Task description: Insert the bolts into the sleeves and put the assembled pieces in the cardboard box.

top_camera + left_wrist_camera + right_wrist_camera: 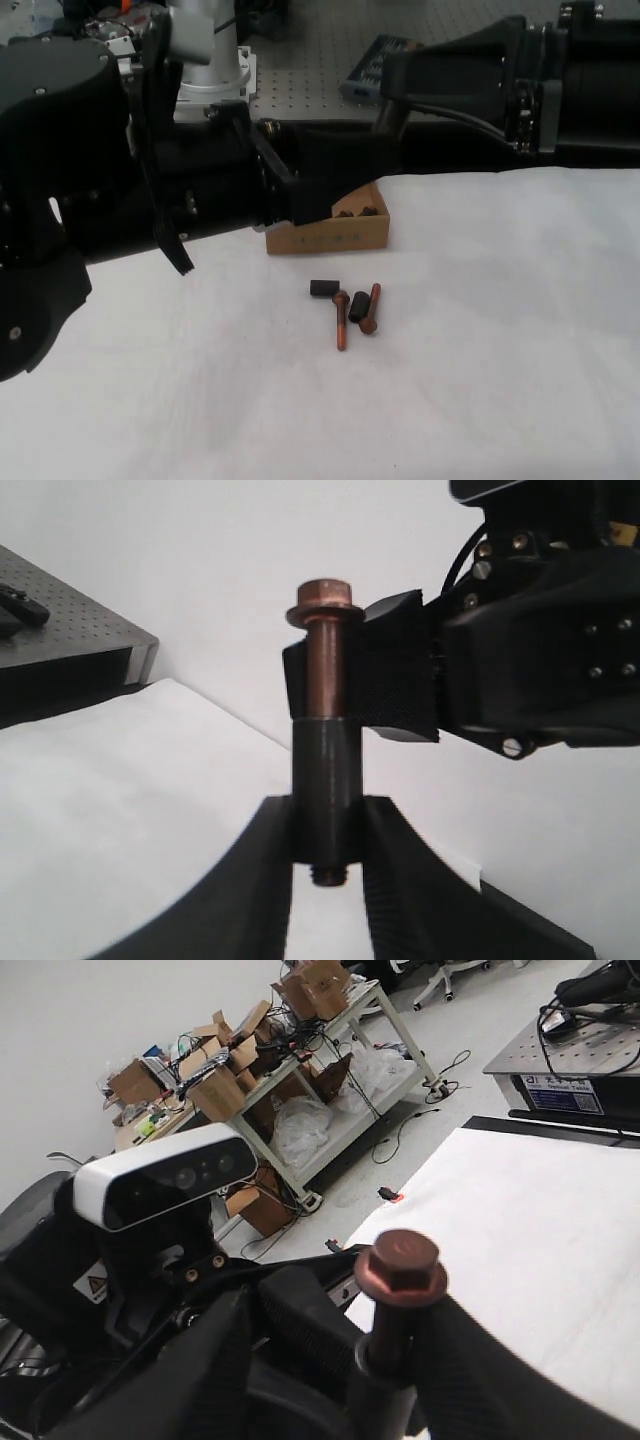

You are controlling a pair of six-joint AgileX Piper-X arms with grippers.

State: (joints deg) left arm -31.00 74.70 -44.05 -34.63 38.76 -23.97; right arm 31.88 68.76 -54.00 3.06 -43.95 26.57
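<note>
My left gripper (328, 825) is shut on a black sleeve (325, 780), held upright. A copper bolt (324, 650) stands in the sleeve, with its tip poking out below and its flanged head well above. My right gripper (345, 1312) is open around the bolt (402, 1270) just under the head; one textured pad (400, 670) sits close beside the shaft. In the high view both arms meet just above the cardboard box (330, 238), which holds some pieces. On the white cloth in front lie two loose sleeves (324, 288) (358, 306) and two bolts (341, 320) (371, 308).
White cloth (480, 350) covers the bench, with wide free room to the right and front. Behind it is a perforated metal plate (330, 60). The two black arms fill the space over the back left and top right.
</note>
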